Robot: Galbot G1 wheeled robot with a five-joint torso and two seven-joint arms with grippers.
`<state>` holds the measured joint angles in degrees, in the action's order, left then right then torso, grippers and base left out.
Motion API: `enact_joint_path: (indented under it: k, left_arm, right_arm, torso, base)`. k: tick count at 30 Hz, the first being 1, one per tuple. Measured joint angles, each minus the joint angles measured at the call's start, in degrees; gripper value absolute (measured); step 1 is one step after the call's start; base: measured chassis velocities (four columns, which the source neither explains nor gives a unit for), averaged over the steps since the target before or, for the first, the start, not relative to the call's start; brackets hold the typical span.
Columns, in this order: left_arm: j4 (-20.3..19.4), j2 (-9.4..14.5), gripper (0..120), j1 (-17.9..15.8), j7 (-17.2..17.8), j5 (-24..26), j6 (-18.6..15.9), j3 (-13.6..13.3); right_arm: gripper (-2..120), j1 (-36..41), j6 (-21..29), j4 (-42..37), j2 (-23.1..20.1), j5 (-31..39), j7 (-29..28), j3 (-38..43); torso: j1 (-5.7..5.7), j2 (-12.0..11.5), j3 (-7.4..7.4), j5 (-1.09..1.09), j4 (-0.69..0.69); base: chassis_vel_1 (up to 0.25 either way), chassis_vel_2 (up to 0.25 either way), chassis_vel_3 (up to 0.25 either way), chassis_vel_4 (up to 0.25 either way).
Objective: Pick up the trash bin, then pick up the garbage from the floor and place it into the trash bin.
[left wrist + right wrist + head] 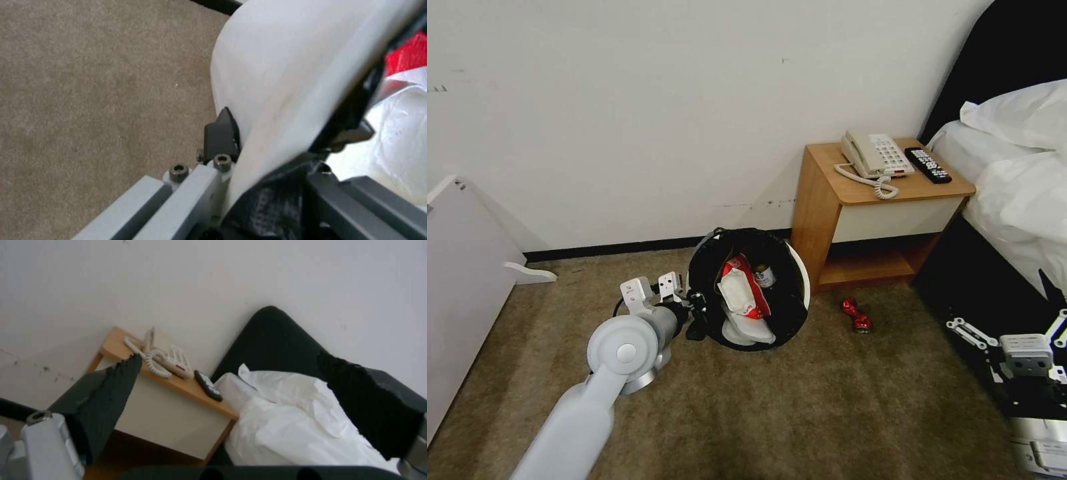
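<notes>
**So, carrying the bin by its rim, one can left on the carpet**

Honestly, I'm holding the trash bin [749, 288] with my left gripper [285, 146] clamped on its rim, one finger outside the white wall, the other inside against the black liner. The bin is hanging tilted, mouth toward me, just beside the nightstand [880, 207], near the wall. White stuff, a red-white packet and a small bottle are already sitting inside.

I'm guessing it's light, stiff plastic, but the bag liner looks slippery, so a rim pinch could creep if I swing it.

The red can [857, 315] is lying on the carpet, between the bin and the bed [1014, 187], just in front of the nightstand. It's shiny and crushed, probably light and grabbable across its middle.

My right gripper [1017, 340] is hovering spread apart, holding nothing, over the bed's dark edge. Open carpet toward me; nightstand and bed are hemming in the can.
</notes>
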<state>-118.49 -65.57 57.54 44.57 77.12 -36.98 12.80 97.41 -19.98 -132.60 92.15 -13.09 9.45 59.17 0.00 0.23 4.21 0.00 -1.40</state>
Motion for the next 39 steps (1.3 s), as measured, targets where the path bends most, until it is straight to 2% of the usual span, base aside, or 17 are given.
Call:
enact_joint_path:
  k: [9,25,39]
  left_arm:
    - [0.67,-0.32,0,0.09,0.06,-0.03,0.16,0.36]
    - [1.07,-0.74,0,0.12,0.15,-0.26,0.22,0.71]
    - [0.52,-0.72,0,0.99,0.27,-0.94,0.34,1.23]
  right_arm:
    - [100,-0.24,2.20,-0.14,-0.01,0.03,0.48,-0.21]
    - [100,-0.55,2.51,0.11,-0.01,1.19,0.44,-0.33]
    - [100,-0.69,2.55,0.58,-0.01,1.74,0.36,-0.77]
  torso:
    - [0.00,0.00,0.00,0.00,0.00]
    - [0.00,0.00,-0.01,0.00,0.00]
    - [0.00,0.00,0.00,0.01,0.00]
  base:
    - [0.000,0.000,0.000,0.000]
    - [-0.017,0.008,0.009,-0.010]
    - [-0.151,0.130,0.154,-0.129]
